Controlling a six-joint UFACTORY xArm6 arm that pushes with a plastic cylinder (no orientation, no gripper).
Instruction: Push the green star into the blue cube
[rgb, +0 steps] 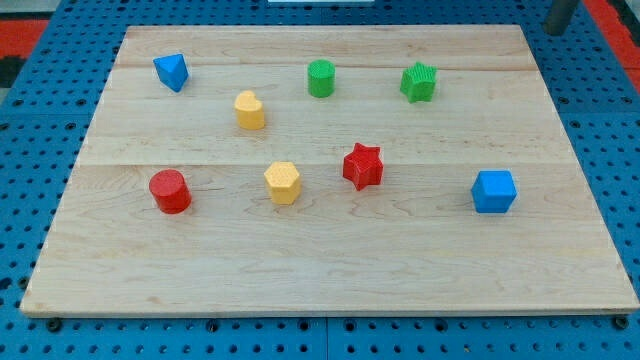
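The green star (419, 82) lies near the view's top, right of centre, on the wooden board (330, 270). The blue cube (494, 191) sits at the view's right, below and to the right of the star, well apart from it. The dark rod shows only at the view's top right corner (559, 17), off the board, up and to the right of the green star. Its tip end is visible.
A green cylinder (321, 78) stands left of the star. A red star (362, 166), a yellow hexagonal block (283, 182), a yellow block (250, 110), a red cylinder (170, 191) and a blue triangular block (172, 71) lie further left. Blue pegboard surrounds the board.
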